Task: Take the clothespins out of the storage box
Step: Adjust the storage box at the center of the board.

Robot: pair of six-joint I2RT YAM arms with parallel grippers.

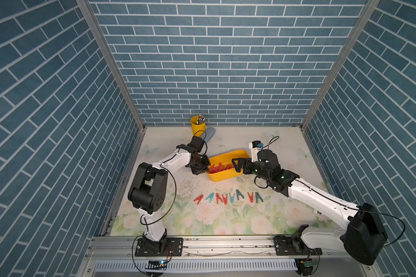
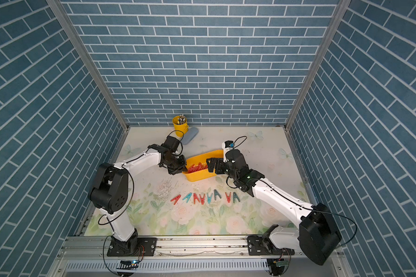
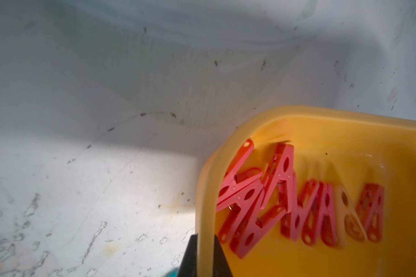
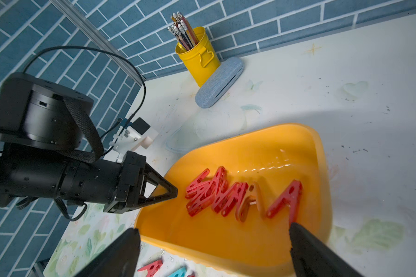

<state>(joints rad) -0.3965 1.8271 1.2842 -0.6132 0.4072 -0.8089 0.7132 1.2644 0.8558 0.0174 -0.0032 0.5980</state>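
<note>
My left gripper (image 4: 173, 191) is pinched shut on the wall of the storage box (image 1: 223, 178), at the end of the box nearest that arm. In the left wrist view I see only its two black fingertips (image 3: 220, 259), one on each side of the yellow wall. The rest is cut off.

My right gripper (image 1: 238, 165) is spread wide and holds nothing. It hangs over the other end of the box. Its fingers run off the edge of its own wrist view.

The box sits in the middle of the table (image 1: 226, 141). Inside lies a heap of red clothespins (image 4: 214, 194) with one orange peg (image 4: 247, 203). They overlap, so I cannot count them. A row of red and teal pegs (image 1: 228, 197) lies on the table in front of the box. Far back stand a yellow pen cup (image 4: 199, 60) and a grey-blue case (image 4: 219, 84).
</note>
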